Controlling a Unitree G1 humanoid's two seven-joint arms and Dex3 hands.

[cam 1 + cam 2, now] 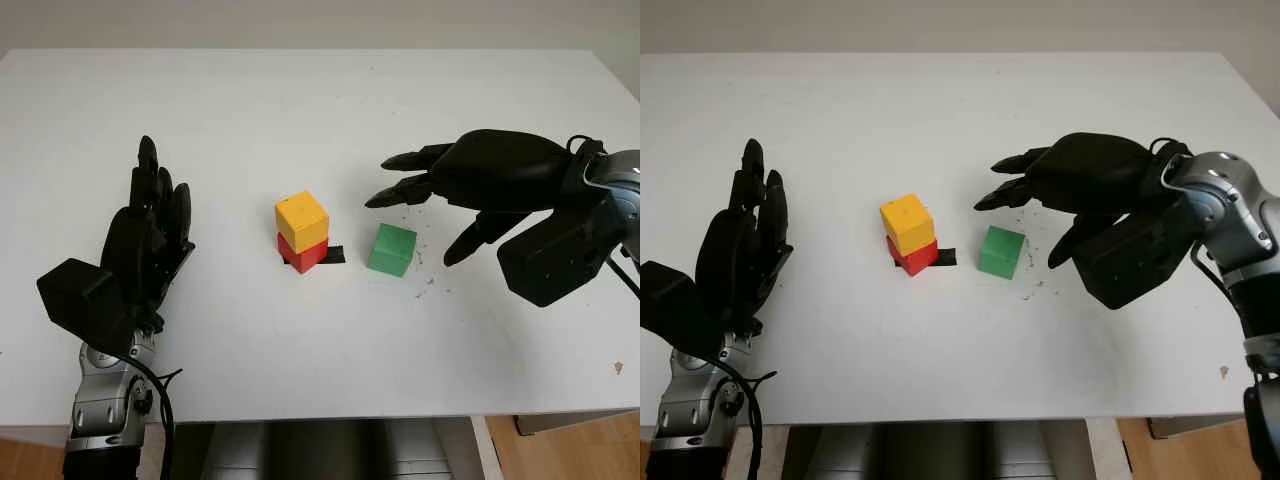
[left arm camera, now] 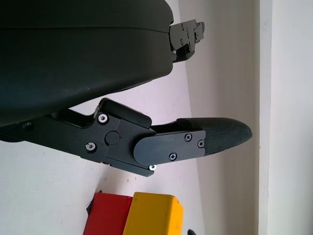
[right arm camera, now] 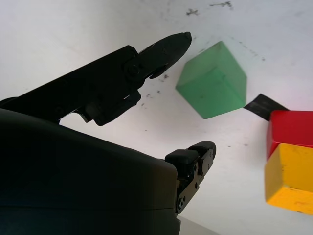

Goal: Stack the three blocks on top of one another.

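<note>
A yellow block (image 1: pixel 302 220) sits on top of a red block (image 1: pixel 303 253) near the middle of the white table (image 1: pixel 320 120), over a small piece of black tape (image 1: pixel 334 254). A green block (image 1: pixel 391 249) stands alone on the table just right of that pair. My right hand (image 1: pixel 420 205) hovers open above and to the right of the green block, holding nothing; the green block (image 3: pixel 212 86) lies just beyond its fingertips (image 3: pixel 176 42). My left hand (image 1: pixel 150 235) is open, upright at the left of the table, well away from the blocks.
Small dark specks (image 1: pixel 428 283) mark the table right of the green block. The table's front edge (image 1: pixel 330 420) runs close below both arms. Floor shows beyond its right corner (image 1: pixel 575 440).
</note>
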